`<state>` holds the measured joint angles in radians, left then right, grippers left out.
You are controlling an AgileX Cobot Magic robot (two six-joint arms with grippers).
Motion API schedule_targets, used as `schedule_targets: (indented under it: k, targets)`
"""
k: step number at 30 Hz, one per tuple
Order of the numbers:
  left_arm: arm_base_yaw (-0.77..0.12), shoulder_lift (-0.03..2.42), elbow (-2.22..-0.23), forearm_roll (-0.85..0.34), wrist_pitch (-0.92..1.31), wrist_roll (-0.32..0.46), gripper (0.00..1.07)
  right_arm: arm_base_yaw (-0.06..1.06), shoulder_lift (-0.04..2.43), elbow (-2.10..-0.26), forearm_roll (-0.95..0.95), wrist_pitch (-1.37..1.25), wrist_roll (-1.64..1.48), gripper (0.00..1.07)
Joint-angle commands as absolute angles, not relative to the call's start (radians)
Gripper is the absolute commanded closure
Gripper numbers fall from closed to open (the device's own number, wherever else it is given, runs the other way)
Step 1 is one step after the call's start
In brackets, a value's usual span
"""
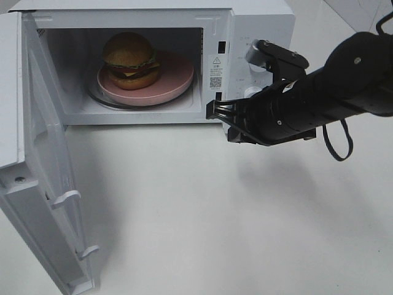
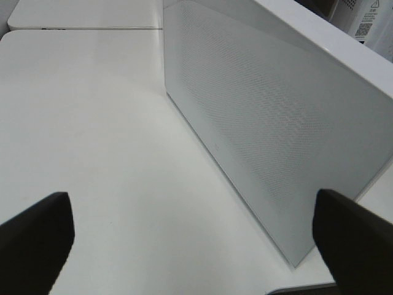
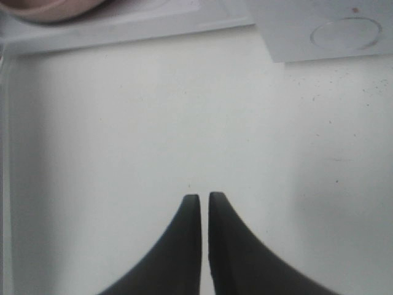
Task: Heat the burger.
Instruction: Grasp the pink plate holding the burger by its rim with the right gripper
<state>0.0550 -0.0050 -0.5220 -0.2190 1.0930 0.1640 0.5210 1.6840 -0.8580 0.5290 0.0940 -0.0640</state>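
The burger (image 1: 129, 59), golden bun with lettuce, cheese and dark patty, sits upright inside the open microwave (image 1: 245, 24).

This looks like a robotics lab dressed up as a kitchen corner. A white microwave (image 1: 258, 37) sits on a plain white bench (image 1: 215, 215), its door (image 1: 37, 184) standing wide open. A black robot arm (image 1: 325, 92) with a looping cable (image 1: 334, 144) reaches in over the bench beside it.
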Motion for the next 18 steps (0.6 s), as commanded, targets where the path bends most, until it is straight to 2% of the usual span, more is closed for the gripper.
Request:
schedule_targets:
  k: [1, 3, 8, 17, 18]
  targets:
    - [0.057, -0.024, -0.521, -0.225, 1.079, 0.155, 0.09, 0.515, 1.673, -0.901, 0.414, 0.207, -0.086, 1.03]
    - [0.057, -0.024, -0.521, -0.225, 1.079, 0.155, 0.09, 0.516, 1.673, -0.981, 0.293, 0.374, -0.090, 1.02]
    - [0.057, -0.024, -0.521, -0.225, 1.079, 0.155, 0.09, 0.516, 1.673, -1.083, 0.148, 0.561, -0.166, 1.01]
    - [0.057, -0.024, -0.521, -0.225, 1.079, 0.155, 0.09, 0.516, 1.673, -1.174, 0.058, 0.732, -0.451, 1.00]
    - [0.057, -0.024, -0.521, -0.225, 1.079, 0.155, 0.09, 0.516, 1.673, -1.186, 0.058, 0.762, -0.567, 1.00]
